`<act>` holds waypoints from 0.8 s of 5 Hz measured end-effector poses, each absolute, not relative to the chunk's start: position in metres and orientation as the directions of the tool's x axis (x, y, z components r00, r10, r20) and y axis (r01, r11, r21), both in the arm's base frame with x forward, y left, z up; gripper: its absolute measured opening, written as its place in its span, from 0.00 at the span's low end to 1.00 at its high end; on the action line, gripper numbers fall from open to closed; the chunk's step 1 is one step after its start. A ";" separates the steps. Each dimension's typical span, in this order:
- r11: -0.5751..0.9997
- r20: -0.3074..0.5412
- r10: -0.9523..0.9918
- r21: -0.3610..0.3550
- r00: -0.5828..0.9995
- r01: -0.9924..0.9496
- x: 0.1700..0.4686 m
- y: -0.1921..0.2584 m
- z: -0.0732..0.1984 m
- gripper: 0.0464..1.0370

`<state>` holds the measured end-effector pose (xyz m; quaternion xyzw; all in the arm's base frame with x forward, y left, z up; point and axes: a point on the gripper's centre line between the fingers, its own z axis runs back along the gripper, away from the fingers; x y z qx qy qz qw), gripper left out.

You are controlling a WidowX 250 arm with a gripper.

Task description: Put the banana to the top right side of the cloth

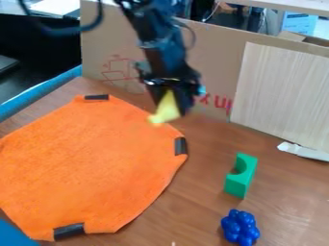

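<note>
Your gripper (171,102) has the banana (166,110) pinched between its jaws; the banana hangs tip down, by the top right edge of the orange cloth (90,156). It is likely light and stiff, maybe a bit slick; you want to hold it round its middle and not squeeze hard. The cloth looks soft; it lies on the brown table (193,202), near a green block (237,184) and a bumpy blue toy (240,227); you have a cardboard wall (215,48) behind.
</note>
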<state>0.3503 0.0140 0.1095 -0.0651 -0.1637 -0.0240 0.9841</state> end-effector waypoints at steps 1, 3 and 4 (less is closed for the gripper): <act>0.994 0.310 -0.001 -0.106 0.951 0.035 0.338 0.048 0.099 0.49; 0.994 0.287 -0.051 -0.074 0.957 0.076 0.334 0.071 0.049 0.49; 0.989 0.270 -0.069 -0.107 0.960 0.101 0.335 0.068 0.028 0.49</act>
